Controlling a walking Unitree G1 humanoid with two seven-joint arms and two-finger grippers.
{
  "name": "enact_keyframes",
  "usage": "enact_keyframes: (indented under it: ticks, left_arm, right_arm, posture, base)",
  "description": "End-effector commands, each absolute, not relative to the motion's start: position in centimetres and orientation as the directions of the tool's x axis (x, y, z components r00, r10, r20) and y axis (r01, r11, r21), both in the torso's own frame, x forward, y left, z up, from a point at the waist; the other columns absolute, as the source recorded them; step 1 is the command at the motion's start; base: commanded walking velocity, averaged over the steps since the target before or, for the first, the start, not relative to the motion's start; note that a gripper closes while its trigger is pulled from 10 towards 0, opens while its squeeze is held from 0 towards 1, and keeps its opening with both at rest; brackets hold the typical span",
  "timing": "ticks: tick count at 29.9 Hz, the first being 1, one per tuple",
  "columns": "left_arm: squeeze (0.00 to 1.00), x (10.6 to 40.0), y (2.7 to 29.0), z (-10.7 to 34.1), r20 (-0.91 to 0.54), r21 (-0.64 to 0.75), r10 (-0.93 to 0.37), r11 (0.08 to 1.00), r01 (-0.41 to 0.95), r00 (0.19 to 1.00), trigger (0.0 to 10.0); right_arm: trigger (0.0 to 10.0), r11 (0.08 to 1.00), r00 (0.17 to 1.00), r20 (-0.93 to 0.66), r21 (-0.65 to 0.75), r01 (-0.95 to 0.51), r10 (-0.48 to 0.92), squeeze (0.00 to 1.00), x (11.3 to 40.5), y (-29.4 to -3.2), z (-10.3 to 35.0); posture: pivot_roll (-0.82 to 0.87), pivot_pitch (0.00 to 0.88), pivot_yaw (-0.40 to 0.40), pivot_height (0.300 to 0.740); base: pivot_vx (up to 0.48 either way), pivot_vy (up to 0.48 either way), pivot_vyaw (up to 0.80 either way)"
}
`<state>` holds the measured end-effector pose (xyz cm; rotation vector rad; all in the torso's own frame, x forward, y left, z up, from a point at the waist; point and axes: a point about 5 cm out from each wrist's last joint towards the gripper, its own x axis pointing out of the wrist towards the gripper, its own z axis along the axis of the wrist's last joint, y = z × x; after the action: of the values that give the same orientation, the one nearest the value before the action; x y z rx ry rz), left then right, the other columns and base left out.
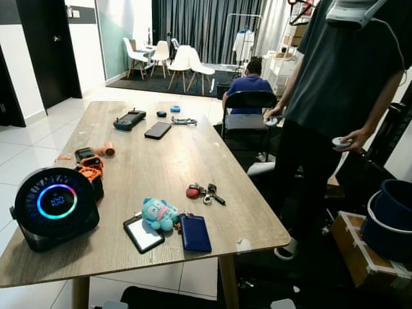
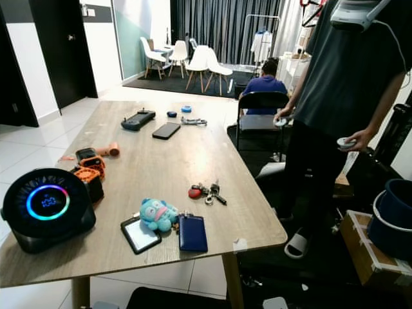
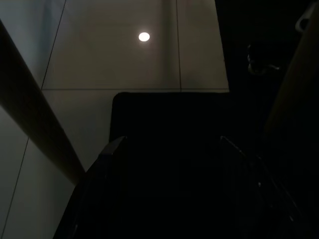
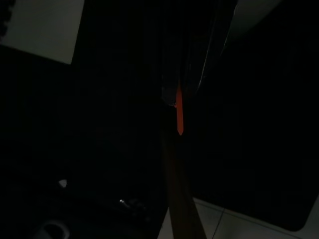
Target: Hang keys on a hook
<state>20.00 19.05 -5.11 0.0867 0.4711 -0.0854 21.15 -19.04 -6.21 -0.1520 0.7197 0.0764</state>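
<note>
A bunch of keys (image 1: pixel 206 192) with a round red fob (image 1: pixel 192 192) lies flat on the wooden table (image 1: pixel 161 161), near its right edge and toward the front. Closer to the front edge lie a teal plush keychain (image 1: pixel 159 214), a dark blue card holder (image 1: pixel 195 232) and a black-framed card (image 1: pixel 143 233). Both arms hang idle below the table. The left wrist view is dim: my left gripper (image 3: pixel 169 149) is a dark outline over pale floor tiles. The right wrist view is almost black, apart from an orange strip (image 4: pixel 179 114) and a table leg (image 4: pixel 179 209).
A round black device with a glowing ring (image 1: pixel 55 207) stands front left, with an orange-black gadget (image 1: pixel 90 168) behind it. A phone (image 1: pixel 158 131) and controller (image 1: pixel 129 120) lie farther back. A person (image 1: pixel 347 96) stands close at the table's right; another sits beyond a black chair (image 1: pixel 250 109). A blue bucket (image 1: pixel 393 219) is far right.
</note>
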Motion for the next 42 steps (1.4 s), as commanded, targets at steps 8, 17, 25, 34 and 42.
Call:
enact_keyframes:
  ticks: [8, 17, 25, 34, 42]
  left_arm:
    - [0.0, 20.0, 18.0, -5.4, -0.477, 0.052, -0.099, 0.989, 0.141, 0.873, 10.0]
    - [0.0, 20.5, 18.7, -4.9, -0.474, 0.083, -0.14, 0.976, 0.203, 0.87, 10.0]
    - [0.0, 20.4, 19.1, -4.9, -0.477, 0.085, -0.127, 0.978, 0.189, 0.87, 10.0]
    - [0.0, 19.2, 18.1, -5.9, -0.516, 0.05, -0.144, 0.979, 0.198, 0.844, 10.0]
    - [0.0, 18.5, 17.7, -6.2, -0.518, 0.035, -0.117, 0.987, 0.157, 0.848, 10.0]
  right_arm:
    - [10.0, 0.986, 0.749, -0.662, -0.118, -0.118, 0.011, 0.0, 21.1, -19.4, -6.2]
    - [10.0, 0.995, 0.734, -0.678, -0.09, -0.053, -0.022, 0.0, 19.9, -18.4, -7.0]
    - [10.0, 0.996, 0.729, -0.684, -0.079, -0.052, -0.016, 0.0, 19.6, -18.3, -7.2]
    - [10.0, 0.993, 0.717, -0.697, -0.077, -0.086, 0.009, 0.0, 19.5, -18.7, -7.3]
    - [10.0, 0.989, 0.712, -0.702, -0.09, -0.12, 0.023, 0.0, 19.5, -19.0, -7.2]
  posture:
    - [0.06, 0.009, -0.04, 0.74]
    - [0.09, 0.028, 0.018, 0.74]
    - [0.09, 0.035, 0.01, 0.74]
    - [0.06, 0.05, -0.053, 0.74]
    - [0.06, 0.049, -0.079, 0.74]
  base:
    - [0.0, 0.0, 0.0]
    - [0.0, 0.0, 0.0]
    - [0.0, 0.0, 0.0]
    - [0.0, 0.0, 0.0]
    - [0.0, 0.0, 0.0]
